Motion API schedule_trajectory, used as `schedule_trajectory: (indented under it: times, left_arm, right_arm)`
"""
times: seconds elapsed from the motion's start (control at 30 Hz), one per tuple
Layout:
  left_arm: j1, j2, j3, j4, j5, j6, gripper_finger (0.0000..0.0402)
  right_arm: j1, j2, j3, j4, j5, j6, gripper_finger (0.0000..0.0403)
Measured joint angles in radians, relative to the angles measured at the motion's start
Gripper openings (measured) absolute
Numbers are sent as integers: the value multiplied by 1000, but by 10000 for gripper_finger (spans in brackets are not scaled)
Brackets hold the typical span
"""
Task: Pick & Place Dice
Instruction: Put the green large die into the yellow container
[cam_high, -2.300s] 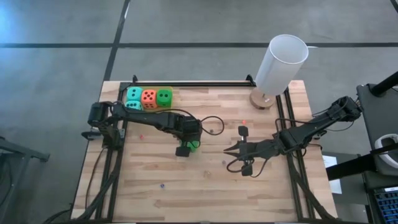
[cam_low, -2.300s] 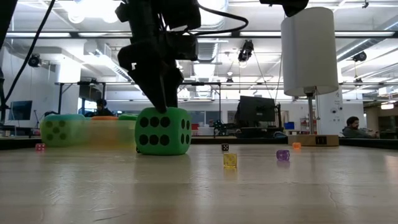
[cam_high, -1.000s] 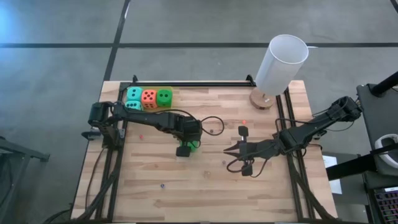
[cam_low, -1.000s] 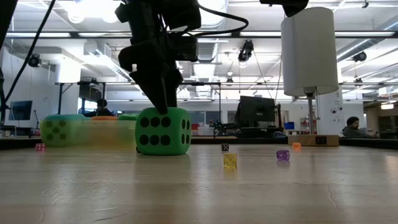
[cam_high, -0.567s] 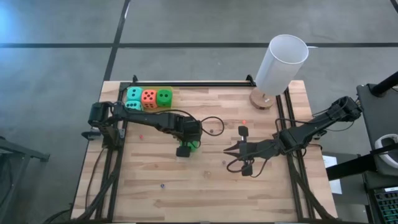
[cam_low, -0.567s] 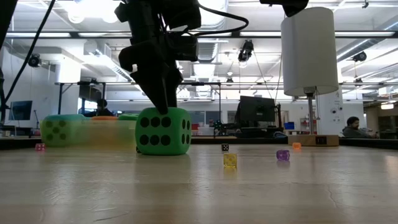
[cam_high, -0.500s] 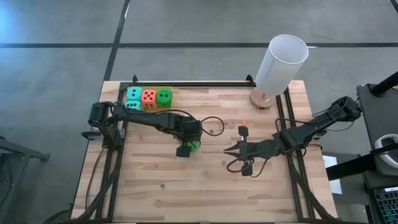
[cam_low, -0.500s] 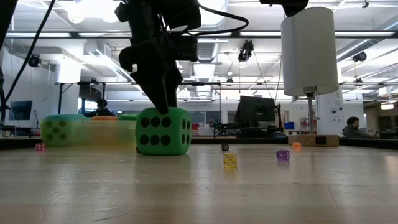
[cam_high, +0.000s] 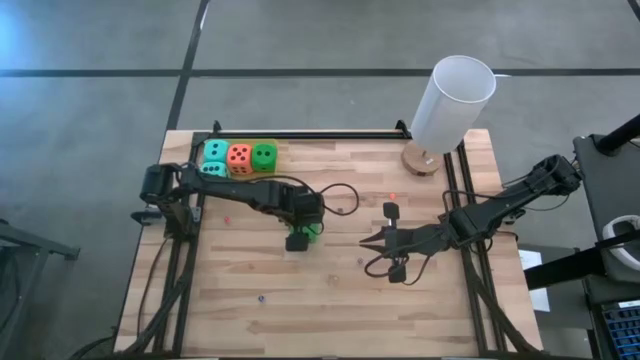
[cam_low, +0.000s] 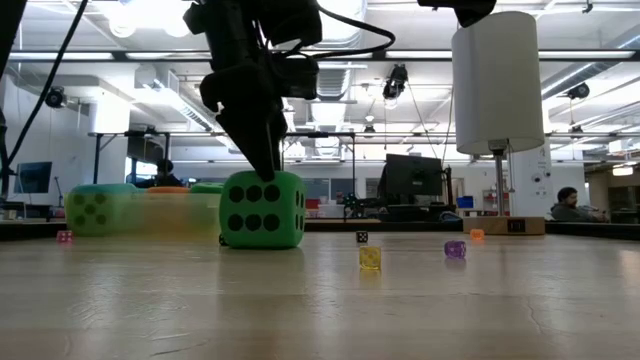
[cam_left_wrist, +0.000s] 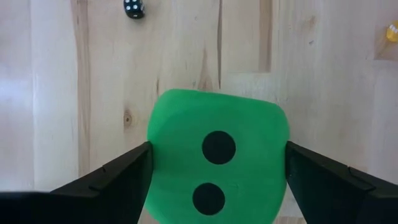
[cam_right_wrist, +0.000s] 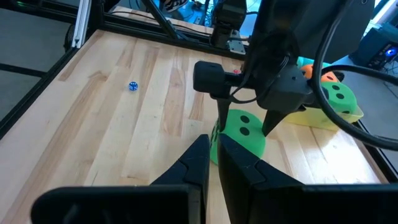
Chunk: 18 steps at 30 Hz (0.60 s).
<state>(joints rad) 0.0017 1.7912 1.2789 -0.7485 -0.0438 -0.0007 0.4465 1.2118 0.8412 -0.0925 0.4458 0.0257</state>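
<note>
One bright green die (cam_left_wrist: 217, 168) sits on the table's middle on its bottom face (cam_low: 262, 240), two pips facing up. My left gripper (cam_left_wrist: 217, 171) points down over it (cam_high: 303, 237), closing on it. The other green die (cam_high: 264, 155), the orange-red die (cam_high: 239, 156) and two teal dice (cam_high: 215, 158) lie in the translucent yellow tray (cam_right_wrist: 329, 117) at the far left. My right gripper (cam_right_wrist: 213, 158) is shut and waits right of the middle (cam_high: 368, 243), its fingers toward the green die. My left gripper pinches the green die between its two fingers (cam_left_wrist: 124, 177), one on each of two opposite side faces (cam_left_wrist: 154, 168). The fingers come from above, pointing down, and reach only the die's upper part (cam_low: 265, 180). The die stands on the table.
A tall white cylinder (cam_high: 452, 100) stands on a round wooden base at the far right. Tiny dice lie scattered: yellow (cam_low: 370, 258), purple (cam_low: 455, 249), black (cam_low: 362, 237), pink (cam_low: 64, 236), blue (cam_right_wrist: 132, 86). Black rails (cam_high: 300, 134) run along the far and side edges.
The green die has turned about a little on the table under my left gripper, and my left gripper has closed slightly on it. The right arm has kept still.
</note>
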Motion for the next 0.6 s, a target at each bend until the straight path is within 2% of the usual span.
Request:
schedule_trajectory:
  times: [0.6]
  left_arm:
    - [0,-8,2,15,-3,0,325]
  right_arm:
    - [0,0,0,0,0,0,28]
